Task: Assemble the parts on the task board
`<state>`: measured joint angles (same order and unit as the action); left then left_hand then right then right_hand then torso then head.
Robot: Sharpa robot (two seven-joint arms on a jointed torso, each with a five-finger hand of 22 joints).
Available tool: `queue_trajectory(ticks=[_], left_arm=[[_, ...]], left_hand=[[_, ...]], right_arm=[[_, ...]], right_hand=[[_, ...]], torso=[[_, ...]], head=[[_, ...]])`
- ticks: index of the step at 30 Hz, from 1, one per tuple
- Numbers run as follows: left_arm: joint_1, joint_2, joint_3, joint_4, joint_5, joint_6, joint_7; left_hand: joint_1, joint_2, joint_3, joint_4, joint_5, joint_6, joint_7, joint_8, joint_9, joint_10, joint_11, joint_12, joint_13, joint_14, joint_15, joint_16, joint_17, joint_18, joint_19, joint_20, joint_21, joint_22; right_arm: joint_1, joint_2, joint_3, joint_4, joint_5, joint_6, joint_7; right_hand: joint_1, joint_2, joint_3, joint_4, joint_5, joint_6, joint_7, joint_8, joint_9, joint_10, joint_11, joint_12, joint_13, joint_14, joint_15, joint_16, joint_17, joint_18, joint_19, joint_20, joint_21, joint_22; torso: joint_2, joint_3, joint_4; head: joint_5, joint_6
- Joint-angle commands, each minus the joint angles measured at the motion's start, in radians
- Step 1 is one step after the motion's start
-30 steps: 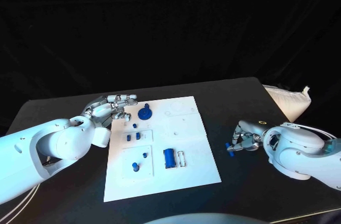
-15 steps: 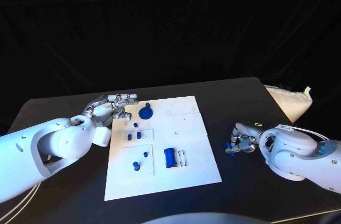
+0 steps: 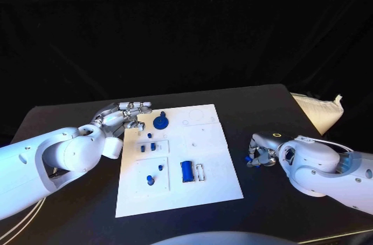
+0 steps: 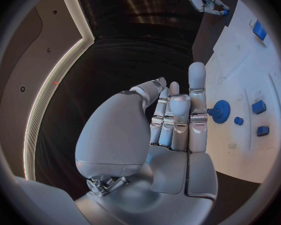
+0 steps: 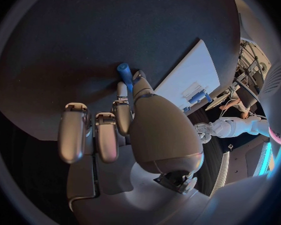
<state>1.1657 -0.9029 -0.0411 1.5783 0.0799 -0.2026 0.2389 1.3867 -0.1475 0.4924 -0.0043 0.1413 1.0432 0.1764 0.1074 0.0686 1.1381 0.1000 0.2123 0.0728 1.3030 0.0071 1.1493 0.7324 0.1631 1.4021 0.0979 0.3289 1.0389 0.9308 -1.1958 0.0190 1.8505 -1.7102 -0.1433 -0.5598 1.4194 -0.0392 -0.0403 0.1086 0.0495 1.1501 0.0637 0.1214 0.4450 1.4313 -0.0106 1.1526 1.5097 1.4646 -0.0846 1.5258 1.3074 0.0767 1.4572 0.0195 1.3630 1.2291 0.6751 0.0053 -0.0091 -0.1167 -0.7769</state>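
The white task board [image 3: 214, 158] lies in the middle of the black table. On it are a blue gear [image 3: 160, 122], a blue block [image 3: 186, 171] and several small blue pieces [image 3: 152, 147]. My left hand [image 3: 124, 115] hovers at the board's far left corner, beside the gear [image 4: 221, 111], fingers [image 4: 197, 92] stretched out and holding nothing. My right hand [image 3: 261, 152] is over the bare table just right of the board. It pinches a small blue peg [image 5: 124, 72] between thumb and a finger; the peg [image 3: 250, 160] is held sideways.
A white bag [image 3: 318, 111] lies at the table's far right edge. Bare black table surrounds the board [image 5: 192, 72] on all sides. The block [image 4: 260, 30] sits next to a narrow slot on the board's near half.
My right hand has drifted slightly left toward the board's right edge, still holding the peg. The left hand has hardly moved.
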Motion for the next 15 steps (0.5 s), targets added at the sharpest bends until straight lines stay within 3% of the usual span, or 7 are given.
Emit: queue_trajectory(ticks=[1, 6, 11, 15], left_arm=[[0.000, 0.000, 0.001, 0.003, 0.002, 0.016, 0.001], [0.000, -0.001, 0.001, 0.004, 0.002, 0.016, 0.001], [0.000, -0.002, 0.001, 0.004, 0.002, 0.016, 0.001], [-0.001, -0.001, 0.001, 0.003, 0.002, 0.016, 0.000]], left_hand=[[-0.008, 0.004, -0.003, -0.001, 0.001, -0.008, 0.001, 0.004, -0.001, -0.009, -0.001, 0.002, 0.000, -0.005, 0.001, -0.001, -0.002, 0.013, -0.006, -0.001, -0.004, 0.000], [-0.005, 0.005, -0.002, -0.003, 0.001, -0.008, 0.001, 0.004, -0.001, -0.009, -0.001, 0.003, 0.000, -0.005, 0.001, 0.000, -0.003, 0.013, -0.006, -0.001, -0.004, 0.000], [-0.004, 0.005, -0.002, -0.004, 0.001, -0.009, 0.001, 0.004, -0.001, -0.009, -0.001, 0.004, 0.000, -0.006, 0.001, 0.000, -0.003, 0.013, -0.006, -0.001, -0.004, 0.000], [0.000, 0.007, 0.000, -0.008, 0.002, -0.009, 0.001, 0.004, -0.001, -0.010, -0.001, 0.005, 0.000, -0.006, 0.000, 0.001, -0.004, 0.014, -0.007, -0.001, -0.003, 0.001]], right_arm=[[-0.023, 0.008, -0.018, -0.011, -0.082, 0.138, -0.017], [-0.025, 0.008, -0.018, -0.002, -0.088, 0.108, -0.019], [-0.025, -0.006, -0.016, 0.018, -0.035, 0.024, -0.020], [-0.014, -0.029, -0.012, 0.038, 0.042, -0.050, -0.020]], right_hand=[[0.134, 0.125, 0.013, 0.000, 0.004, 0.008, -0.003, 0.006, -0.167, 0.009, -0.010, -0.004, -0.215, 0.092, -0.003, 0.001, 0.199, -0.007, 0.000, -0.004, 0.004, 0.000], [0.105, 0.106, 0.057, 0.005, 0.005, 0.012, -0.003, 0.001, -0.170, 0.010, -0.010, -0.011, -0.217, 0.092, -0.002, 0.000, 0.198, -0.007, 0.000, -0.003, 0.003, 0.001], [0.093, 0.105, 0.102, 0.008, 0.019, 0.012, -0.004, -0.003, -0.172, 0.013, -0.011, -0.008, -0.214, 0.092, -0.003, 0.002, 0.201, -0.007, 0.002, -0.003, 0.005, 0.004], [0.082, 0.096, 0.160, 0.005, 0.025, 0.010, -0.001, -0.007, -0.172, 0.014, -0.009, -0.009, -0.214, 0.093, -0.002, 0.003, 0.203, -0.007, 0.002, -0.003, 0.006, 0.005]], torso=[[0.000, 0.0005, -0.0014], [0.000, 0.0009, -0.0015], [-0.001, 0.0014, -0.0020], [-0.001, -0.0003, -0.0008]], head=[[0.001, 0.001], [0.002, 0.000], [0.004, 0.000], [0.002, 0.000]])
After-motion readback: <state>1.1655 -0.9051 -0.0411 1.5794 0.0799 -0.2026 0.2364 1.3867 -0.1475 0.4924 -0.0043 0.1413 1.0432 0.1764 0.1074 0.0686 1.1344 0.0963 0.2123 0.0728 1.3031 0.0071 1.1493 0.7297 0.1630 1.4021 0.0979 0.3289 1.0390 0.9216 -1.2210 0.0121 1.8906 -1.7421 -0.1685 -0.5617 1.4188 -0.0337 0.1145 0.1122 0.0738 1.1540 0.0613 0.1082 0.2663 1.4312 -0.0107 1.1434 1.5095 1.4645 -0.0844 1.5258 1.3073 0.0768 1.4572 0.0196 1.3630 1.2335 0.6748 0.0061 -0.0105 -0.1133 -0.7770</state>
